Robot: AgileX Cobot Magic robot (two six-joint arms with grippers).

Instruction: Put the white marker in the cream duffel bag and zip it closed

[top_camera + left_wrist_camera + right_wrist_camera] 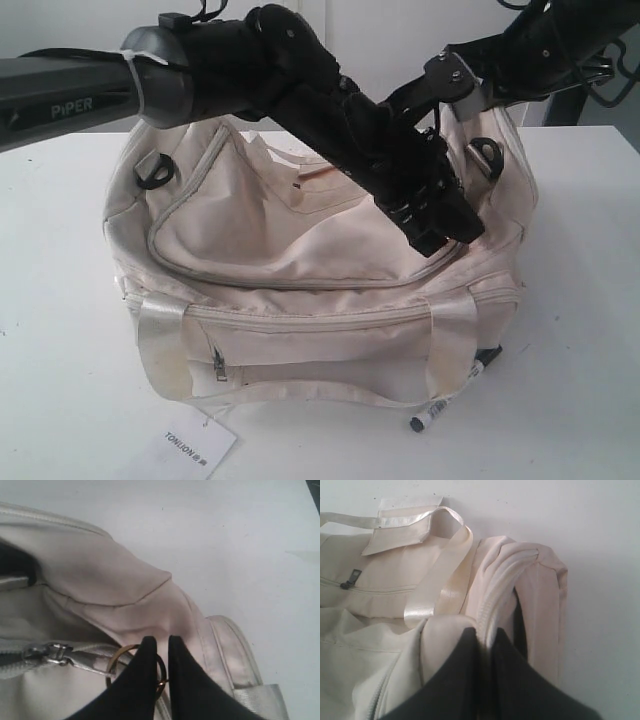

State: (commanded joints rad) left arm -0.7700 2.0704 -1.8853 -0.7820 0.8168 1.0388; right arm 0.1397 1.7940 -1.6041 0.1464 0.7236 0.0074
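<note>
White marker (455,393) lies on the table (60,380), just beside the front corner of the cream duffel bag (300,250) and outside it. We see the left gripper (159,639) pinched on the zipper's brass ring (111,666), and the right gripper (482,632) clamped on a fabric fold (530,560) at the bag's end. Pulling the zipper now would, we judge, seal the bag without the marker, and the thin ring could slip free. Only the exterior view shows the marker. Only the wrist views show both grips.

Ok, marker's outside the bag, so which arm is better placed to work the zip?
Left, probably: the left claw grips the zip ring; the right claw pinches the bag at one end.
</note>
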